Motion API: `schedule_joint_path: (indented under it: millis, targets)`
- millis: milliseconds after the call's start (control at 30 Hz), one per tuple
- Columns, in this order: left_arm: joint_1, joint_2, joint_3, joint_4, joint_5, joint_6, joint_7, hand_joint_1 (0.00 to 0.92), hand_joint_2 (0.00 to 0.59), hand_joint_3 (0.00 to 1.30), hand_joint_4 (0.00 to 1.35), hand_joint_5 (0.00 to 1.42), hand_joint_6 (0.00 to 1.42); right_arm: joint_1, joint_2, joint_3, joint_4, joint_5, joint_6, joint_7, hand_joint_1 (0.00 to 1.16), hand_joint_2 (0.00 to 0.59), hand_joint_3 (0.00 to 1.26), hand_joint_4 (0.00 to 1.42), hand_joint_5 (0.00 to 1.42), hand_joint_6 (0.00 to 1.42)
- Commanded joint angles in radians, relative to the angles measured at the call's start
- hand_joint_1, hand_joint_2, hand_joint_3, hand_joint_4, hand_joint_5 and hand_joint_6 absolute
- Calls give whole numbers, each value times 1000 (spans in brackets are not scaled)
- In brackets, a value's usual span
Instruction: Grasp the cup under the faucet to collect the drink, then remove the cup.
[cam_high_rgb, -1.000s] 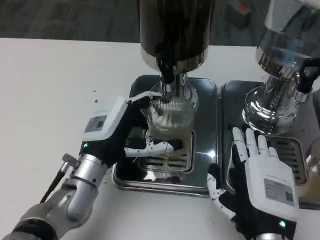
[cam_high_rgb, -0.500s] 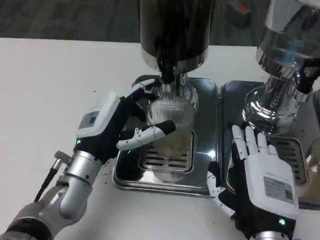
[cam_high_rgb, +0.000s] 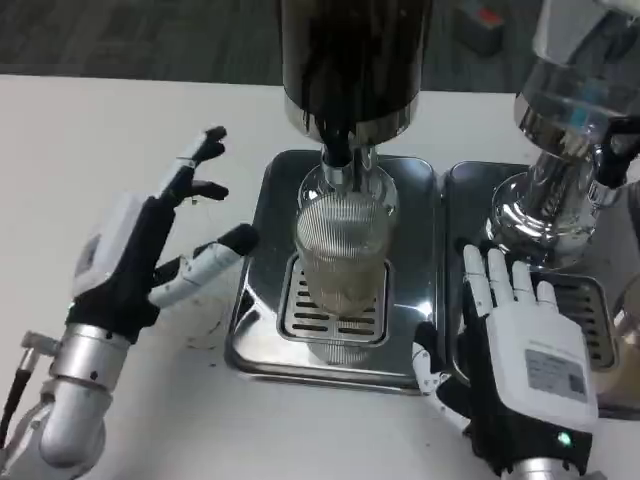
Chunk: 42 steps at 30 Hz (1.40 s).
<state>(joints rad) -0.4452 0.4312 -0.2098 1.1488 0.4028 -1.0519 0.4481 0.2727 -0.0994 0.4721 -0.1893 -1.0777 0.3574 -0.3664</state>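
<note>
With both the left hand (cam_high_rgb: 135, 262) and right hand (cam_high_rgb: 525, 350) spread and empty, the unheld cup (cam_high_rgb: 341, 255) under the faucet (cam_high_rgb: 338, 160) may overfill or tip.

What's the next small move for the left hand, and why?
Probably bring the left hand back right and close it around the cup. The hand is open, fingers spread, over the table apart from the cup, which stands ungrasped on the tray grate under the faucet. The right hand rests flat, open.
</note>
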Motion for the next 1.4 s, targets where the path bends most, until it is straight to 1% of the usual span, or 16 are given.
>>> schedule_joint_path:
  millis: [33,100,200,300,400,500,600,700,967,1200,1400]
  targets:
    - [53,27,57,-75,-89,-82,-106,0,53,28,1,201,125,-15,-16,-3,13,-11,10,26,432,496,0,0,0,0]
    - [72,29,78,-111,-132,-109,-151,0,55,27,0,196,121,-23,-23,-4,17,-8,7,35,429,496,0,0,0,0]
    - [92,29,99,-179,-251,-136,-281,0,66,20,0,162,118,-35,-26,-6,24,-3,6,36,425,497,0,0,0,0]
    - [97,26,103,-241,-378,-119,-432,0,68,2,0,138,111,-43,-23,-7,29,-2,6,30,422,497,0,0,0,0]
    - [86,19,103,-313,-505,-80,-594,0,68,1,0,121,105,-46,-22,-6,32,-4,5,23,419,497,0,0,0,0]
    - [73,9,109,-356,-561,-56,-700,0,73,15,0,128,103,-47,-18,-6,33,-3,7,20,417,497,0,0,0,0]
    - [42,-11,104,-367,-582,-34,-794,0,75,25,0,164,127,-45,-10,-8,34,0,12,13,415,497,0,0,0,0]
    - [10,-35,114,-352,-566,-22,-846,0,76,34,0,176,145,-39,1,-7,32,-5,18,2,411,493,0,0,0,0]
    - [-57,-79,128,-299,-489,-14,-865,0,75,45,0,153,96,-24,23,-10,21,-7,39,-15,402,489,0,0,0,0]
    - [-79,-103,129,-268,-479,-12,-897,0,80,59,0,144,88,-11,40,-7,12,-8,57,-26,397,488,0,0,0,0]
    - [-76,-126,115,-278,-461,-31,-922,0,82,81,0,153,87,-8,42,-8,13,-4,56,-27,394,488,0,0,0,0]
